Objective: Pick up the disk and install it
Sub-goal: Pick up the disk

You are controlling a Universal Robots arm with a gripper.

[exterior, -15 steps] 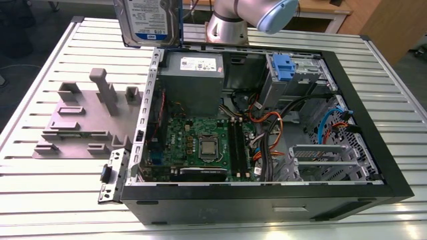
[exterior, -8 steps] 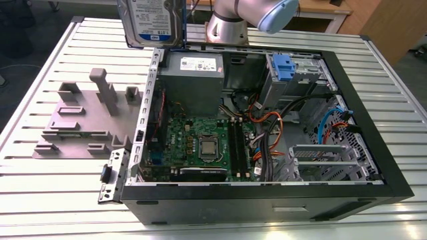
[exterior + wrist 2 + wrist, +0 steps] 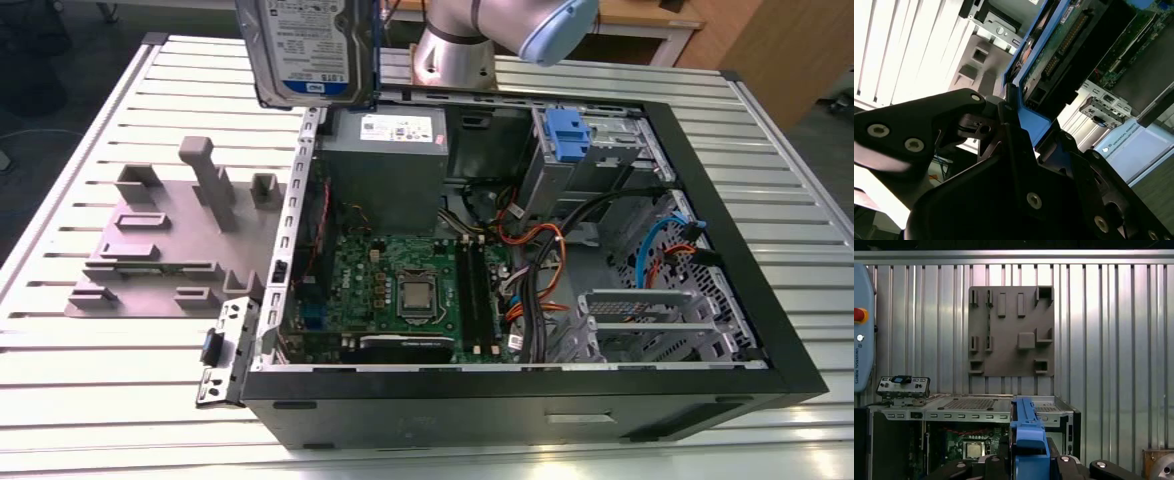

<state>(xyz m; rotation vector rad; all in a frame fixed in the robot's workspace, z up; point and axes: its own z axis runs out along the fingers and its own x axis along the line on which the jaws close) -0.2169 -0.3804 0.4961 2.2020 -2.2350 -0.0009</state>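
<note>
On the exterior view's left, a grey fixture plate (image 3: 160, 245) with upright pegs lies on the slatted metal desk (image 3: 80, 400), just beside the open computer case (image 3: 534, 410). The disk (image 3: 310, 50) is held up in the air over the far corner of the case on that same side, standing upright, its white-and-blue label turned to the camera. In the second wrist view the claw (image 3: 1026, 127) is closed narrow on the disk: its black fingers (image 3: 1004, 117) press the blue bracket (image 3: 1029, 112) from both sides, and the green circuit side of the disk is seen above them. More to the right in the exterior view, the grey power supply (image 3: 387, 160) sits in the far part of the case, with the green motherboard (image 3: 387, 280) in front of it. The silver arm (image 3: 467, 45) rises behind the case. Further right, a blue caddy (image 3: 567, 135) is fixed in the upper drive bay, well apart from the disk
</note>
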